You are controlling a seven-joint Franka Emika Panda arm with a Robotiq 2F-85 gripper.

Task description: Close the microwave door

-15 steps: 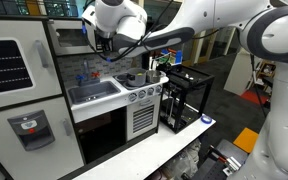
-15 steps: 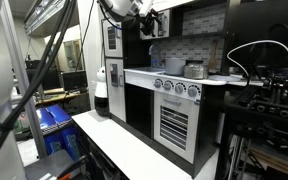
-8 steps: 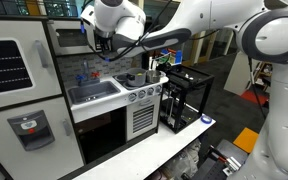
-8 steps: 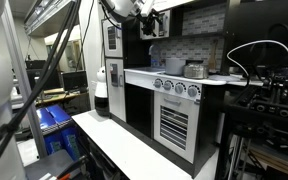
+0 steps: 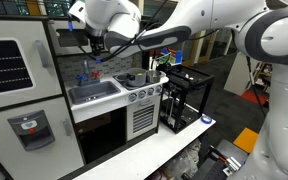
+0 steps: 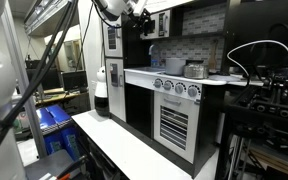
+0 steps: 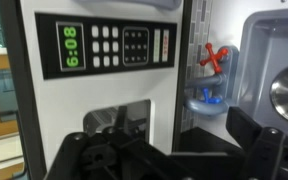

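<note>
The toy microwave sits in the upper cabinet above the sink in an exterior view [image 5: 68, 38]. In the wrist view its black keypad strip [image 7: 109, 45] with a green "6:08" display fills the top. The microwave door [image 7: 114, 118], a pale panel with a dark reflective window, lies just below the strip. I cannot tell how far the door stands open. My gripper [image 7: 169, 148] is open and empty, its dark fingers spread right in front of the door. It also shows in both exterior views [image 5: 94, 42] [image 6: 144, 20], at microwave height.
A large white fridge door with a black panel [image 5: 12, 65] stands beside the microwave. Below are the sink [image 5: 94, 92], the stove knobs [image 5: 144, 95], a pot [image 6: 194, 69] and the white oven door [image 5: 102, 135]. A red and a blue tap handle sit at the sink.
The arm's wrist has shifted slightly at the microwave in both exterior views. The gripper stays open and nothing else has moved.
</note>
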